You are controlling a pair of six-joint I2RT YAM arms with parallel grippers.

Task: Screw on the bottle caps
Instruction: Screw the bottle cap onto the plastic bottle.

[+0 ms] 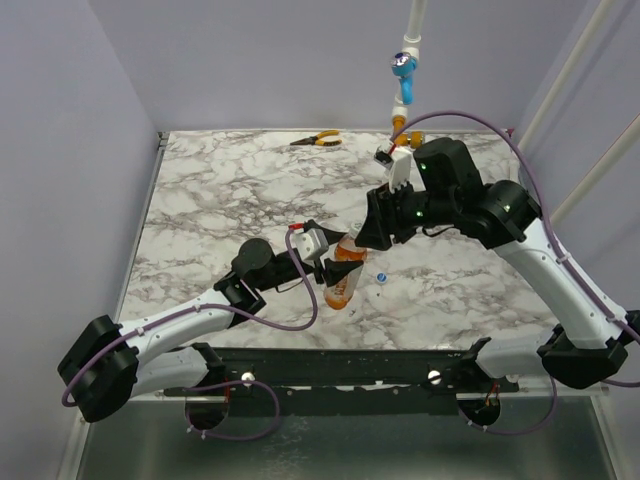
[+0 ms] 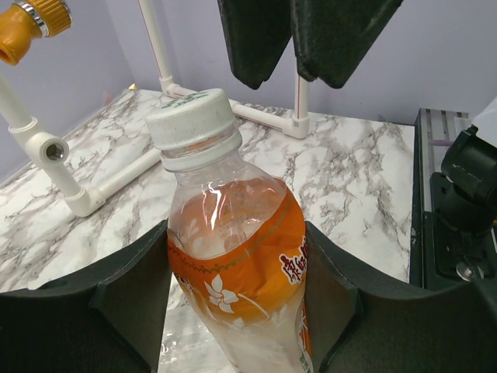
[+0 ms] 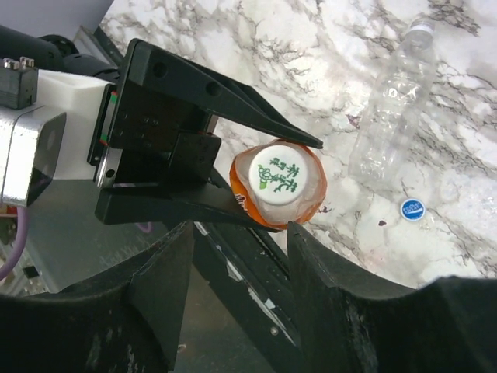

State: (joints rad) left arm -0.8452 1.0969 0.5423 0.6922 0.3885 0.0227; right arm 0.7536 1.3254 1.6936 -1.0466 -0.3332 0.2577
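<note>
We see a marble table (image 1: 200, 200) with both arms reaching over its middle: the left arm (image 1: 180, 325) comes in low from the near left corner, and the right arm (image 1: 560, 270) arches up from the near right and bends back down toward the centre. At the far edge stands a frame of white pipe (image 2: 101, 190) carrying a blue valve handle (image 1: 403, 67) and an orange valve handle (image 2: 31, 22). The left gripper (image 1: 338, 265) is clamped on the orange bottle (image 2: 233, 256), one finger pressed against each side of the labelled body below the shoulder, so the bottle is held roughly upright near the middle of the table, toward the near edge. We cannot tell whether its base touches the marble. The right gripper (image 1: 382, 235) hangs directly above the bottle's neck with its fingers slanting down. Its jaws are partly parted and hold nothing, and in the left wrist view the fingertips stand clear above the cap without touching it. A second bottle, clear (image 3: 392, 101) and seemingly empty, lies on its side on the marble beside the held one. We cannot make out whether its neck is capped. Orange-handled pliers (image 1: 318, 139) rest well apart near the far edge. The whitish cap (image 3: 278, 175), printed in green on top, sits on the orange bottle's neck, though how tightly we cannot judge. The blue cap (image 3: 412, 208) lies loose on the table just to the right of the held bottle, near the clear bottle's base.
</note>
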